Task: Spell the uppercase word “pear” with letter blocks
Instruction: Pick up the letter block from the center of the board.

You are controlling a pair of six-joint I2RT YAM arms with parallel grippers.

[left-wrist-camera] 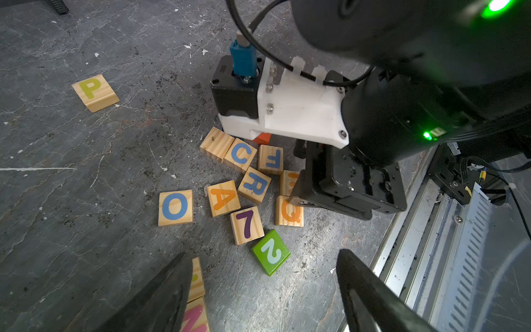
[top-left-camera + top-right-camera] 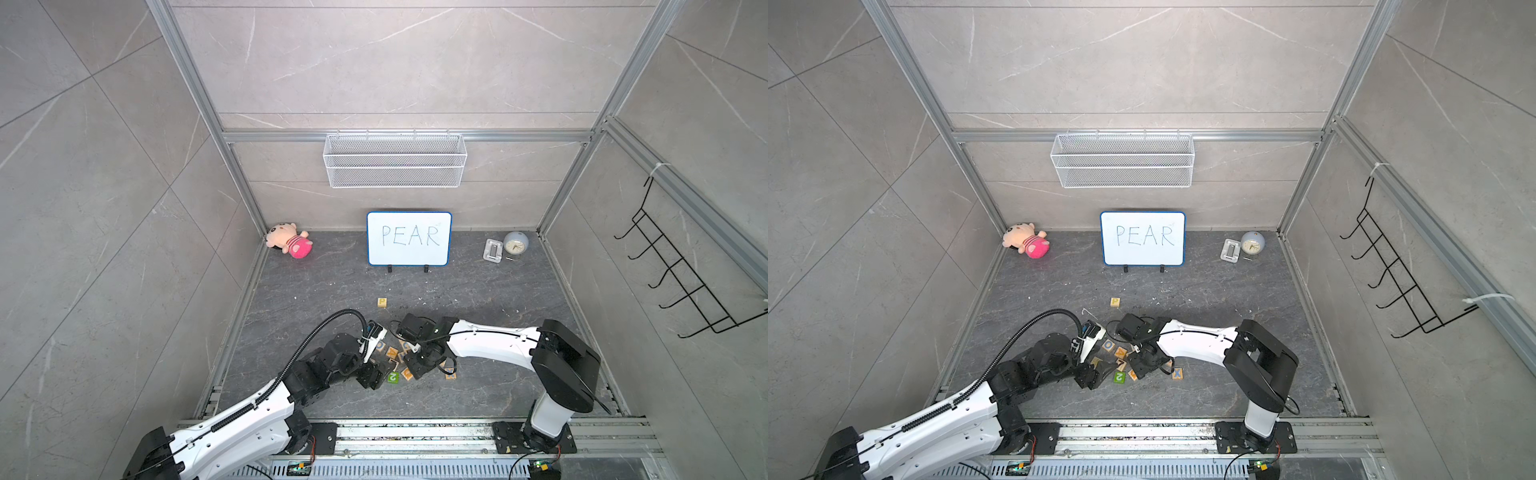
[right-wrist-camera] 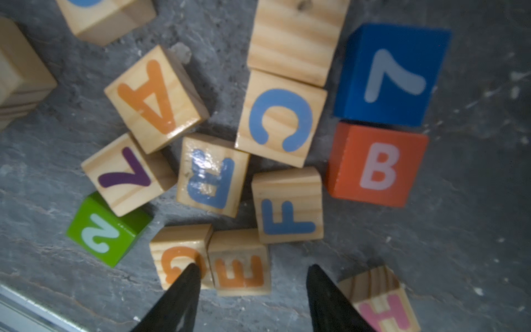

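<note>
Top views only: the blue-framed whiteboard (image 2: pixel 409 239) lettered PEAR stands at the back of the dark grey stone-look surface (image 2: pixel 316 286). Most letters in the heap are too small to read there.
Right wrist view only: it gives readable faces of a blue cube with a white 7 (image 3: pixel 390 74) and an orange-red cube with a white B (image 3: pixel 377 165).
Left fingers: the left gripper (image 1: pixel 263 254) has its black fingers (image 1: pixel 161 296) spread wide, holding nothing. A green cube with a white 2 (image 1: pixel 270 253) lies just ahead of them.
P: the pale wooden cube with a yellow P (image 2: pixel 382 302) sits alone, well apart from the heap, between it and the whiteboard.
A: the pale wooden cube with an orange A (image 1: pixel 223 198) lies face up in the heap between the two grippers.
R: the pale wooden cube with a bluish R (image 1: pixel 254 185) is just beside the A cube.
E: the pale wooden cube with an orange E (image 3: pixel 240 264) touches a pale wooden cube with an orange Q (image 1: pixel 288 211). In the left wrist view it is half hidden.
Right fingers: the right gripper (image 3: pixel 253 268) is spread wider than the E cube and straddles it without pinching. One tip is over the Q cube.
Basket: the white wire mesh basket (image 2: pixel 395 160) hangs on the back wall rail above the whiteboard.
</note>
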